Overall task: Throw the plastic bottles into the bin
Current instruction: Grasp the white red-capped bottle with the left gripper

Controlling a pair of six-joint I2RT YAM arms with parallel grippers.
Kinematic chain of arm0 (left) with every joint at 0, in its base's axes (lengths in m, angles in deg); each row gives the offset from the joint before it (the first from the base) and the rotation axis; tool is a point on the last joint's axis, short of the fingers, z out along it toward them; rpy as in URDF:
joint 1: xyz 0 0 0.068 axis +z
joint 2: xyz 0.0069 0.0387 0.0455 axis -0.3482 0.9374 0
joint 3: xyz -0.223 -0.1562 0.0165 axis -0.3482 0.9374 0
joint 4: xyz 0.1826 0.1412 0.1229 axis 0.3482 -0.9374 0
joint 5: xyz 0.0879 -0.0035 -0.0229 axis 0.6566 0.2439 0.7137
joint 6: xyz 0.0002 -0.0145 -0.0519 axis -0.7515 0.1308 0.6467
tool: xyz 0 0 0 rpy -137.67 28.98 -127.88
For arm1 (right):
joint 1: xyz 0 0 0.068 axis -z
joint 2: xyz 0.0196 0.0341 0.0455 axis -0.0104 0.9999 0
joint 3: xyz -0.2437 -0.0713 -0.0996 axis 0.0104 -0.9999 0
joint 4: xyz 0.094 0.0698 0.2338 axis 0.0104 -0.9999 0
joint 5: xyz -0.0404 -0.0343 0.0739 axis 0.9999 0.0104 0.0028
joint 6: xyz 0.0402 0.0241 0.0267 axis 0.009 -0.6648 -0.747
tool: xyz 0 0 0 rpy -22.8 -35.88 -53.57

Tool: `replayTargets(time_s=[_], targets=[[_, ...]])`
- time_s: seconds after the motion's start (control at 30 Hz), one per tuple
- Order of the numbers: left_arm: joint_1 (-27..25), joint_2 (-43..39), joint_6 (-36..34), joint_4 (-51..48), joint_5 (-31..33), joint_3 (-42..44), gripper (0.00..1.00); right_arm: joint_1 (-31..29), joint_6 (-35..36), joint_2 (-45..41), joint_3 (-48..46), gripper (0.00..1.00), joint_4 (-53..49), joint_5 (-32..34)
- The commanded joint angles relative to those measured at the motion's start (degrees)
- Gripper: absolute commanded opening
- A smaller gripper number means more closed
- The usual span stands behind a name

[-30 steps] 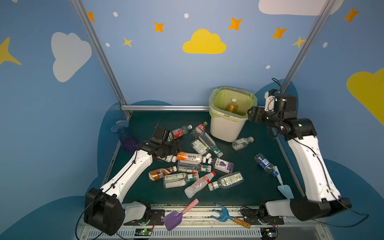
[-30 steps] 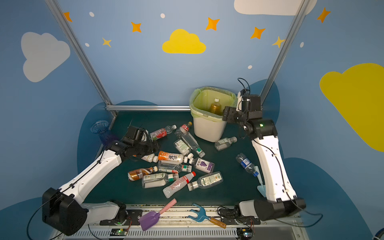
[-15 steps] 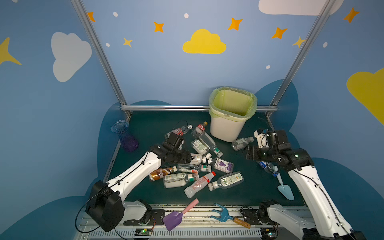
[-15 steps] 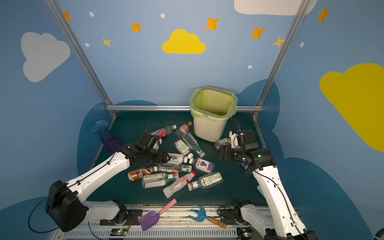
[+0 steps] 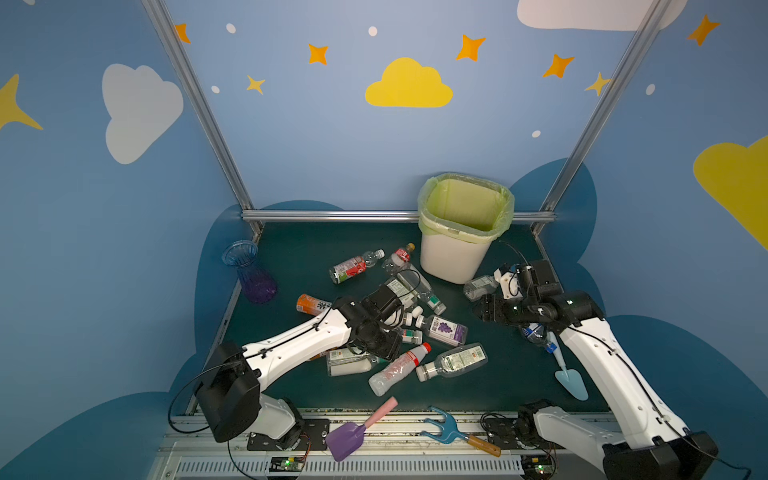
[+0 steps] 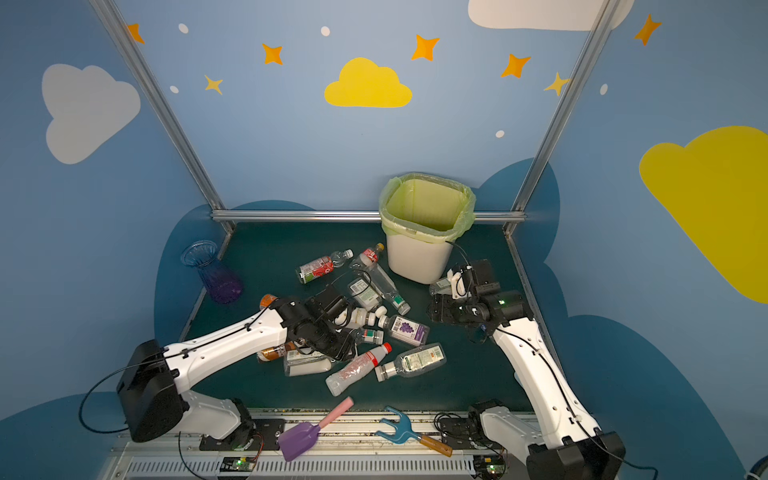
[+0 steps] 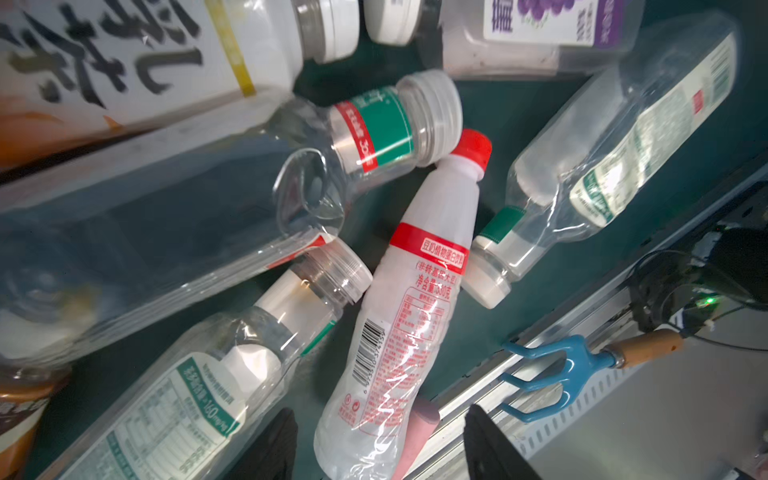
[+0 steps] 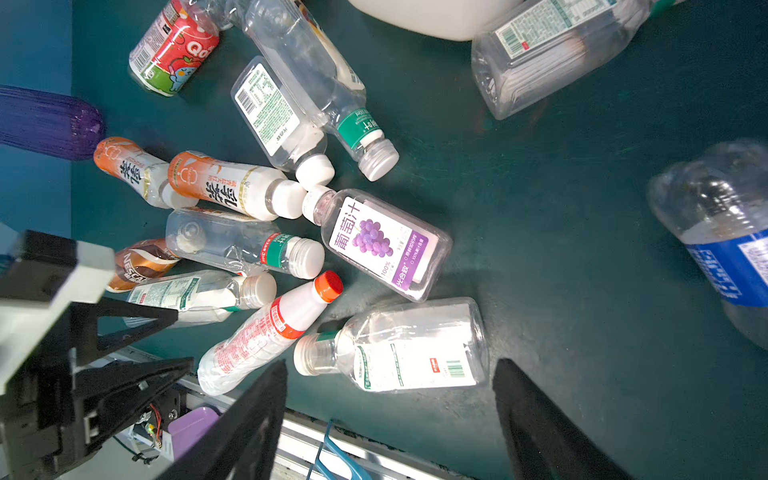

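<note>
Plastic bottles [image 5: 444, 330] lie scattered on the dark green worktop [image 5: 316, 249]. Nearest, a white red-capped plastic bottle [image 7: 399, 316] has its base between the left jaws, which stand apart, and its long axis points away from them. A clear bottle with white-green label [image 8: 399, 349] lies crosswise just ahead of the right jaws, also spread apart. Behind stands the cream bag-lined bin [image 5: 453, 257]. A second ago the right jaws hung at the bin's mouth and the left jaws sat farther back.

Bin [image 5: 453, 257] at the table's [image 5: 316, 245] rear, right of centre; plastic bottles [image 5: 399, 368] clustered before it and leftward; vase [image 5: 253, 274] far left; shovel [image 5: 347, 434] and fork [image 5: 444, 430] on the front rail [image 5: 399, 446].
</note>
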Motion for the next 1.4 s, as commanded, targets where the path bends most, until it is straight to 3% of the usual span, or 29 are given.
replayTargets(time_s=[0.0,0.13,0.3,0.73,1.37], targets=[[-1.47,1.0,-1.6,-3.24,0.1,-1.2,0.66,-0.17,-0.82,0.41,0.06,0.79,2.18,-2.44],[-2.9,1.84,-0.63,-2.64,1.53,-1.15,0.63,-0.21,-1.22,0.58,-0.33,0.78,2.81,-3.11],[-3.95,4.82,-1.43,-2.43,1.15,-2.53,0.47,-0.23,-1.9,0.2,-1.15,0.78,3.24,-3.46],[-4.61,11.24,-3.85,-3.6,-0.03,-5.27,0.58,-0.22,-2.48,-2.2,-1.26,0.78,2.45,-2.85],[-4.84,20.06,-7.46,-6.56,-1.67,-10.34,0.62,-0.12,-2.6,-2.72,-2.14,0.8,1.77,-2.42]])
